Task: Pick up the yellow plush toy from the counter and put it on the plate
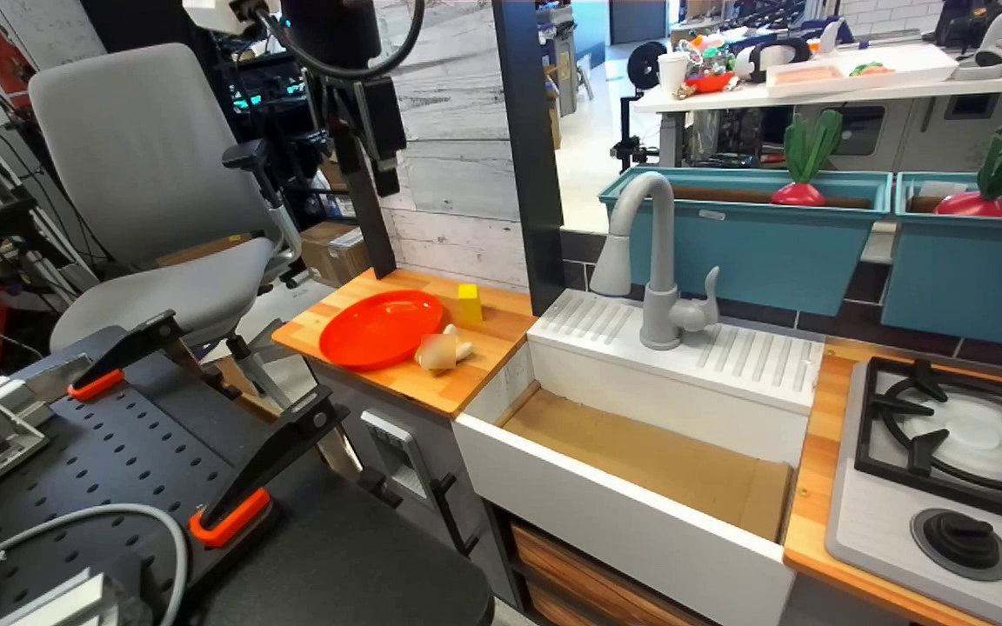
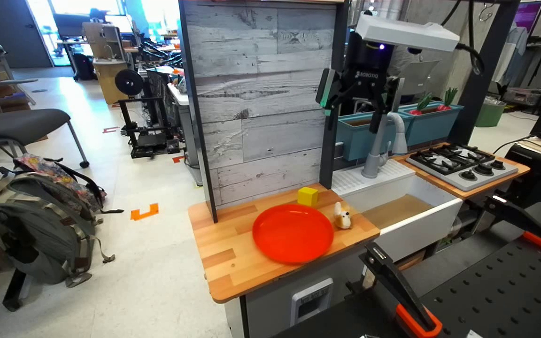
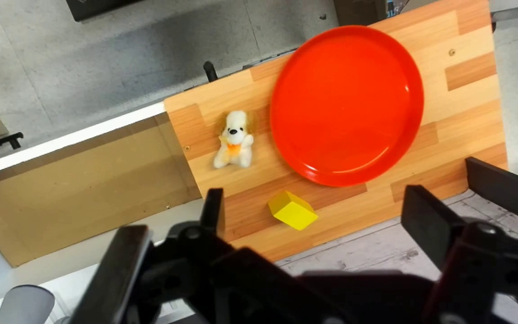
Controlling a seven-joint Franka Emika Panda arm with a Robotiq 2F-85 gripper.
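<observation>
The only plush toy in view is a small cream dog with yellowish ears and an orange bow (image 3: 234,139). It sits on the wooden counter (image 3: 461,101) beside the round orange-red plate (image 3: 346,105). A bright yellow object (image 3: 293,210) is a flat-faced block, not plush, behind the plate near the wall. In both exterior views the dog (image 2: 344,219) (image 1: 442,351), block (image 2: 307,196) (image 1: 470,303) and plate (image 2: 293,233) (image 1: 382,329) show. My gripper (image 3: 314,192) is open and empty, high above the counter; an exterior view shows it too (image 2: 352,123).
A white sink (image 1: 631,496) adjoins the counter, with a grey faucet (image 1: 660,269) at its back. A whitewashed plank wall (image 2: 266,94) and dark posts bound the counter's back. A stove (image 1: 953,426) stands past the sink. Teal planters (image 1: 744,252) sit behind the faucet.
</observation>
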